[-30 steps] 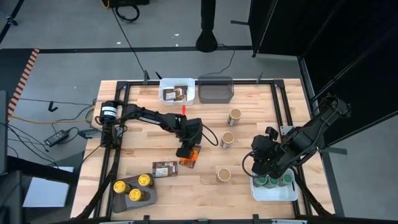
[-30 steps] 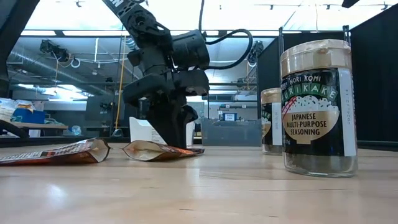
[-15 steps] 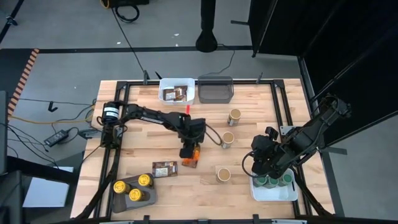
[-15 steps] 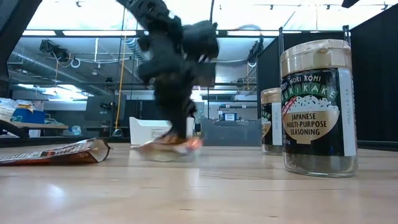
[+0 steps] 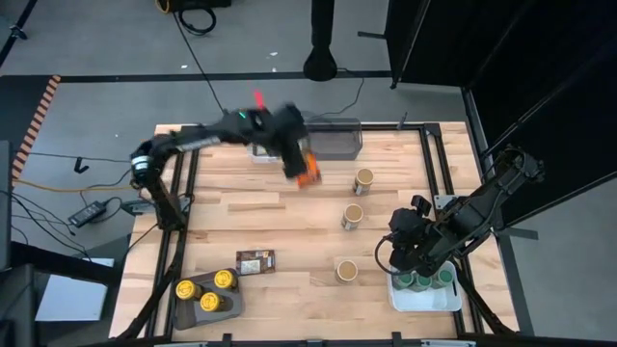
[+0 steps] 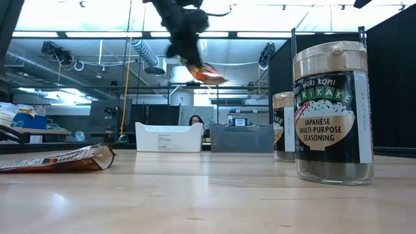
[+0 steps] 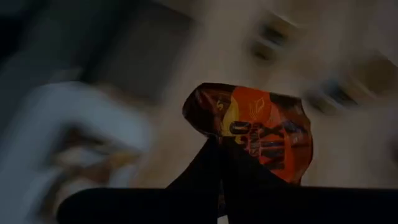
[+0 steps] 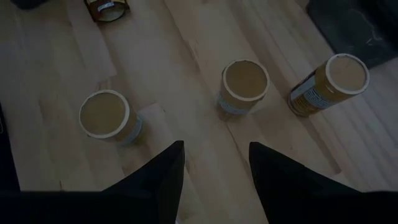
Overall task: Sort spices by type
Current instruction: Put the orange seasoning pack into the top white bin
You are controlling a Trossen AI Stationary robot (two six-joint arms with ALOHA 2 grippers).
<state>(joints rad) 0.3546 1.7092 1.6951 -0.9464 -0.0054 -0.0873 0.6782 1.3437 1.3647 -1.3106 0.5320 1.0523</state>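
From above, the left gripper [image 5: 301,169] carries an orange packet [image 5: 308,176] high over the far side of the table, just beside the white tray [image 5: 260,146] that already holds brown packets, so the step will go best if the arm centres over that tray and lowers before letting go; the right gripper [image 5: 416,253] waits over the tray of green-lidded jars [image 5: 421,281]. Level with the table, the packet [image 6: 207,73] hangs well above the wood, pinched at one end. In the left wrist view the fingers are closed tight on the packet [image 7: 261,127], and in the right wrist view the fingers stand apart, empty, over three tan-lidded jars [image 8: 244,81].
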